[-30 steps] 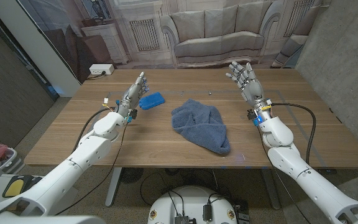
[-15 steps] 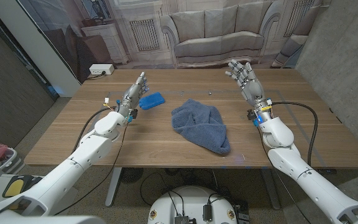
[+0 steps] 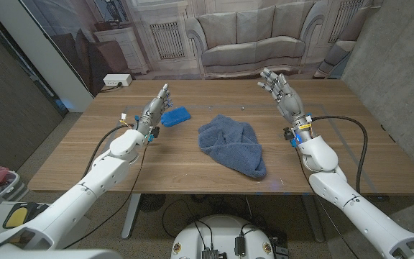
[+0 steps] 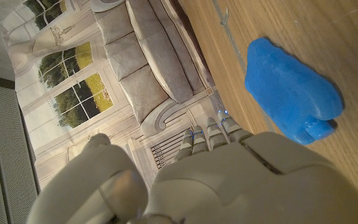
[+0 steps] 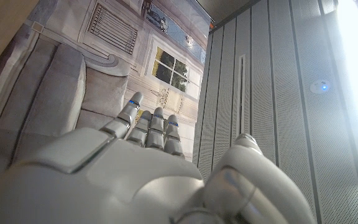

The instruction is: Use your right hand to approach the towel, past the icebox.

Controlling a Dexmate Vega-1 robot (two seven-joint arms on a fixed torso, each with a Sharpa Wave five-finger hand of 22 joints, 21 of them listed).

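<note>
Blue terry cloth marks our target: from the head view we see the towel (image 3: 232, 145) lying crumpled at the middle of the wooden counter (image 3: 192, 162), with the small blue icebox (image 3: 175, 115) to its left, apart from it, just beside our left hand (image 3: 155, 105). Our right hand (image 3: 282, 91) is raised off to the towel's right, fingers spread and holding nothing; the left hand also holds nothing, its fingers extended and apart. We judge the approach barely begun, and the risk is a sweep that comes in too low and drags or bunches the cloth, or one that overshoots toward the icebox and knocks it. In the left wrist view we look past the palm side of our left hand (image 4: 229, 180) at the icebox (image 4: 291, 93) on the wood. In the right wrist view our right hand (image 5: 135, 168) points at a wall and backdrop, so that view does not tell us how high the hand is above the towel.
</note>
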